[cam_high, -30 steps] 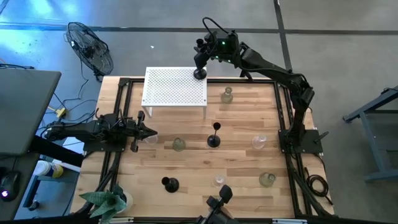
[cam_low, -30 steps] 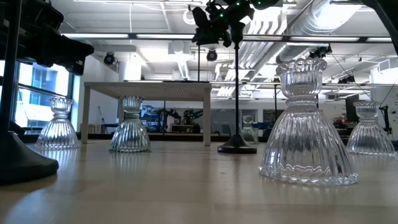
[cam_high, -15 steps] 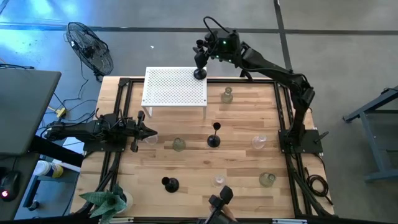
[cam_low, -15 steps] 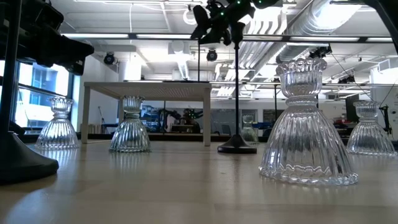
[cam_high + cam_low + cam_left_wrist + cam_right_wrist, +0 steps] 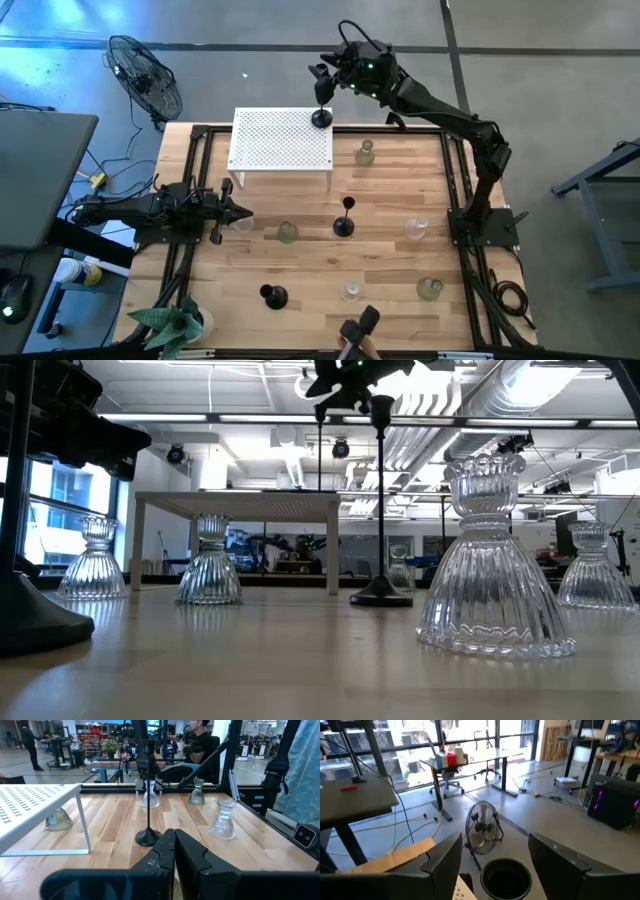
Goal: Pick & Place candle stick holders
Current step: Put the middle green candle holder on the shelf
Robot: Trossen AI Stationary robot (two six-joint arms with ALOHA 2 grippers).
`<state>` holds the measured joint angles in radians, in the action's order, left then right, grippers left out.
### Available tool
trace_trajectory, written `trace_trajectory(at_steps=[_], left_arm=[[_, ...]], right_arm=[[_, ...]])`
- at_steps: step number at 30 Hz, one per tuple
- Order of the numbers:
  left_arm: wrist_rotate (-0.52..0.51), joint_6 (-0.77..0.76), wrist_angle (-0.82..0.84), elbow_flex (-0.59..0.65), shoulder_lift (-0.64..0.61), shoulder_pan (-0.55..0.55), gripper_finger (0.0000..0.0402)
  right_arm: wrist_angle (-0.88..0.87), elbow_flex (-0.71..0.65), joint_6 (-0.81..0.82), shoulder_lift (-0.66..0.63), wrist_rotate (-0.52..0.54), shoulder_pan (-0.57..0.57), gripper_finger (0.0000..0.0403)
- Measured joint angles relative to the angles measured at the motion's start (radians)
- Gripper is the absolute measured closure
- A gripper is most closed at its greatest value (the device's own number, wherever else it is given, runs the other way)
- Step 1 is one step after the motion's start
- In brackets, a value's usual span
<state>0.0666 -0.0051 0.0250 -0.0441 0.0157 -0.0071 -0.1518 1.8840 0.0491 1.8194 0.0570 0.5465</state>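
Fingers spread, the right gripper point(image 5: 322, 78) hangs above one black candle stick holder point(image 5: 321, 117) set on the white perforated table point(image 5: 280, 140); others wait below, the left gripper point(image 5: 240, 211) pressed together idle

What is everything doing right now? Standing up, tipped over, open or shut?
Right pincer: open, above the white table.
Left pincer: shut, at the wooden table left edge.
Black holder on the white table: upright, not gripped.
Middle black holder: upright.
Front black holder: upright.
Glass holders: upright.
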Motion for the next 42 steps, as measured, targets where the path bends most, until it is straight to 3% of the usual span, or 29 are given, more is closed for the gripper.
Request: trace_trajectory(at_steps=[7,11,13,17,22,27,36,42], left_arm=[[0.002,-0.004,0.0,0.0,0.0,0.0,0.0401],[0.01,-0.016,0.001,0.0,0.0,0.0,0.0401],[0.006,-0.037,0.004,0.0,0.003,0.0,0.0401],[0.002,-0.072,0.007,0.0,0.033,0.0,0.0401],[-0.052,-0.105,0.007,-0.006,0.112,0.0,0.0401],[-0.125,-0.117,-0.013,-0.062,0.254,0.0,0.0401],[-0.129,-0.137,-0.022,-0.267,0.606,0.0,0.0401],[-0.048,-0.143,0.042,-0.426,0.847,0.0,0.0375]], right_arm=[[-0.131,0.001,-0.05,-0.127,0.068,-0.036,0.021],[-0.326,-0.007,-0.155,-0.194,0.118,-0.102,0.0272],[-0.339,-0.074,-0.176,-0.239,0.118,-0.137,0.0316],[-0.158,-0.363,-0.191,-0.388,0.117,-0.177,0.0392],[0.118,-0.766,-0.124,-0.603,0.131,-0.19,0.0379],[0.297,-1.06,-0.098,-0.769,0.174,-0.233,0.04],[0.551,-1.349,-0.037,-0.891,0.205,-0.3,0.0399],[0.66,-1.469,-0.005,-0.892,0.243,-0.34,0.0401]])
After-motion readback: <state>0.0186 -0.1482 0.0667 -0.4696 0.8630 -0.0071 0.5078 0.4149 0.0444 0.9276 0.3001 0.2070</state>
